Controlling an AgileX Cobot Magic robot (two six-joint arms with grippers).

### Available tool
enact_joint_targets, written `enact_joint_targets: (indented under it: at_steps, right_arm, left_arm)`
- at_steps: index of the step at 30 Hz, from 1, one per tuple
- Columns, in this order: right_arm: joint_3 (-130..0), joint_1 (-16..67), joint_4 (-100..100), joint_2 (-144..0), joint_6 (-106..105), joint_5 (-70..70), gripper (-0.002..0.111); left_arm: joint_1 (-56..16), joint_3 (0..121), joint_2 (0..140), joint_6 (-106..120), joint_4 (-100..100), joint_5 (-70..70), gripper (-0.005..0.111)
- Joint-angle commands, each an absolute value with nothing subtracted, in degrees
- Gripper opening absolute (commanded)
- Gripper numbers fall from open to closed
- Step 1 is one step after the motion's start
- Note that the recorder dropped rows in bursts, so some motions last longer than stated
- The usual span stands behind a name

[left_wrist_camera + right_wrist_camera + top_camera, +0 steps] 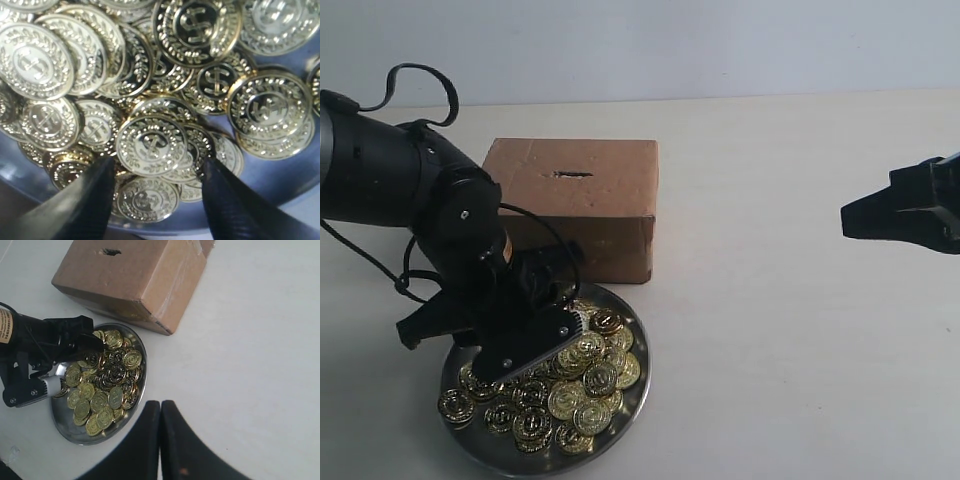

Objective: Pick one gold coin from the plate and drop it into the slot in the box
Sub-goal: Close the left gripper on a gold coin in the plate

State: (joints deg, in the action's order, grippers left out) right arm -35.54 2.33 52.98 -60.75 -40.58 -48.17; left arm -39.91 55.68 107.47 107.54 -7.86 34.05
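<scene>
Partly hiding plate (628,416), left end effector (157,161) gapes over coins (195,30); right end effector (160,406) closed.

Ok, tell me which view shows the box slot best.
Right wrist view: it looks down on the box top, so the slot shows its ragged opening. Exterior view shows it foreshortened, a thin dark line. Left wrist view faces the coins; no slot.
</scene>
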Motion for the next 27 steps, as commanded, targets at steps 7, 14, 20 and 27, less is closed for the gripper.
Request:
enact_joint_targets:
  at_steps: [7, 14, 20, 27]
  right_arm:
    - [-35.84, 1.99, 53.42, -60.71, -41.25, -48.24, 0.000]
    - [-35.84, 1.99, 53.42, -60.71, -41.25, -48.24, 0.000]
    - [-35.84, 1.99, 53.42, -60.71, -41.41, -48.24, 0.000]
    - [-35.84, 1.99, 53.42, -60.71, -41.41, -48.24, 0.000]
  left_arm:
    - [-40.89, 57.13, 107.66, 107.69, -7.98, 36.30, 0.052]
    - [-42.80, 57.13, 107.66, 107.69, -7.98, 37.07, 0.052]
    - [-42.93, 57.13, 107.66, 107.69, -7.98, 36.85, 0.052]
    - [-42.93, 57.29, 108.56, 107.69, -7.98, 36.86, 0.052]
